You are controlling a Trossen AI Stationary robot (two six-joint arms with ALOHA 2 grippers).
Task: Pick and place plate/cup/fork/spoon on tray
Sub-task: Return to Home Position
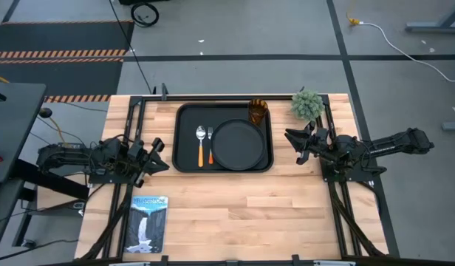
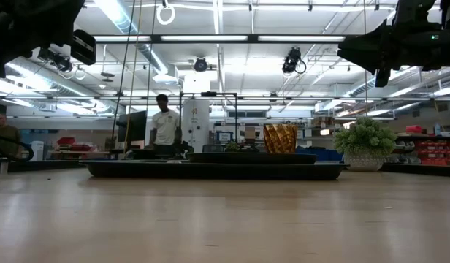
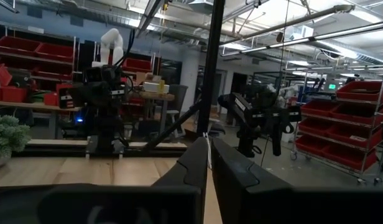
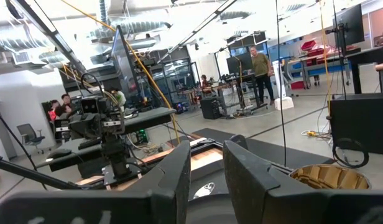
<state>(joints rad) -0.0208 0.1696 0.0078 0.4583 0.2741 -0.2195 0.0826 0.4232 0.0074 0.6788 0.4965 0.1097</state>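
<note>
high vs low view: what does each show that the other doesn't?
Only the high view shows the fork and spoon side by side on the tray left of the plate, a booklet near the table's front edge, and both arms whole: the left gripper left of the tray, the right gripper to its right.

Only the low view shows the room behind, with a person standing there.

Both show the tray, the plate, the cup at its far right corner, and the small plant.
</note>
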